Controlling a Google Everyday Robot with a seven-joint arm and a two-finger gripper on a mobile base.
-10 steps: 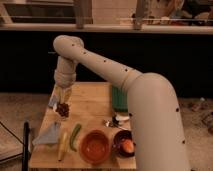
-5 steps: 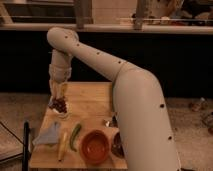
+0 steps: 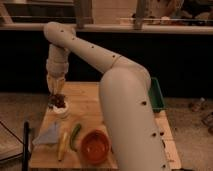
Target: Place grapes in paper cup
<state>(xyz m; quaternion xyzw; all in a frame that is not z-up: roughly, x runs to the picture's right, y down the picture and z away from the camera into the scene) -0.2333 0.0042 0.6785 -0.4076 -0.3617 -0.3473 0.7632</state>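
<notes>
My gripper (image 3: 56,92) hangs from the arm at the left side of the wooden table (image 3: 87,107), pointing down. It is shut on the grapes (image 3: 59,101), a small dark reddish bunch that hangs from its tips. The grapes sit right over the mouth of the paper cup (image 3: 61,112), a short white cup on the table directly below. I cannot tell whether the bunch rests in the cup or is just above it.
An orange bowl (image 3: 95,146) stands at the table's front. A green vegetable (image 3: 75,136) and a yellow one (image 3: 62,145) lie left of it, beside a grey-blue cloth (image 3: 48,135). A green bin (image 3: 156,95) is at the right edge. My large arm link (image 3: 130,115) covers the table's right half.
The gripper with the grapes has moved slightly left and back, and now sits over the white cup. The arm's big link has swung left and hides less of the table's right edge.
</notes>
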